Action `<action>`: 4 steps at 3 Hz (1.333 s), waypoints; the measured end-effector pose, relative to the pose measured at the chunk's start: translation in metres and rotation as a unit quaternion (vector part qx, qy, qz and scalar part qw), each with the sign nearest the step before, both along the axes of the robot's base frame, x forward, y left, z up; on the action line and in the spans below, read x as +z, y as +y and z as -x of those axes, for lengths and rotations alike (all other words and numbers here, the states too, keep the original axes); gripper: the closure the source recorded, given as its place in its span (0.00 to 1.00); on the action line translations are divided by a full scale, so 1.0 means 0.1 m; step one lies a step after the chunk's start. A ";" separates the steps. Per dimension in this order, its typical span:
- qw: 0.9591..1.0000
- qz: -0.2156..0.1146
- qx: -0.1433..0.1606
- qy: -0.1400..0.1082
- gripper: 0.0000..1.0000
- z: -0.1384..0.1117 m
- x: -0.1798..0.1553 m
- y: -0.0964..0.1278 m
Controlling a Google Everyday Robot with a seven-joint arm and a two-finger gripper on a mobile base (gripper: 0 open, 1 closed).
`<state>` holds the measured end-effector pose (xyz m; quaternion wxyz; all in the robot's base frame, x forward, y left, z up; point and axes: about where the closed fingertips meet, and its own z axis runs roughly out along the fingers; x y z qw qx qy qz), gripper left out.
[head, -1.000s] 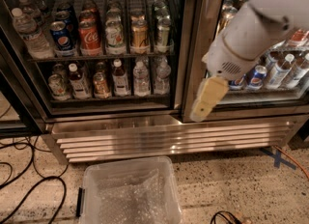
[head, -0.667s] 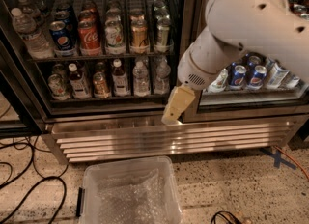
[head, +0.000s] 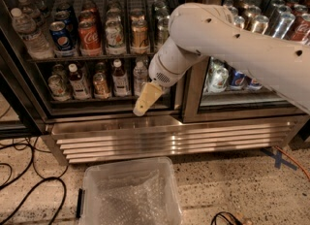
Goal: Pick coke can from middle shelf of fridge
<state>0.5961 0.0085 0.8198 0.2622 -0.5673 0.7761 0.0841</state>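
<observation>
The red coke can (head: pixel 89 38) stands upright on the middle shelf (head: pixel 101 56) of the dark-framed fridge (head: pixel 190 93), left of centre, between a blue Pepsi can (head: pixel 62 36) and a pale can. My gripper (head: pixel 145 100), tan and pointing down-left, hangs at the end of the big white arm (head: pixel 227 40). It is in front of the lower rack's right end, below and to the right of the coke can and well apart from it. It holds nothing that I can see.
Small bottles (head: pixel 97 81) and cans fill the lower rack. A ribbed steel grille (head: pixel 169 139) runs along the base. A clear plastic bin (head: pixel 131 195) sits on the floor in front. Black cables (head: pixel 24 180) lie at the left. Another cooler with cans (head: pixel 256 20) is on the right.
The arm has swung left from in front of the right cooler to the fridge's right side. The gripper moved left and a little lower, closer to the coke can.
</observation>
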 end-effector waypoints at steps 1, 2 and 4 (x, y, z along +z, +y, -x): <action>1.000 0.000 0.000 0.000 0.00 0.00 0.00 0.00; 1.000 -0.014 -0.013 -0.022 0.00 -0.14 -0.08 0.17; 0.990 -0.079 -0.051 -0.105 0.00 -0.88 -0.10 0.75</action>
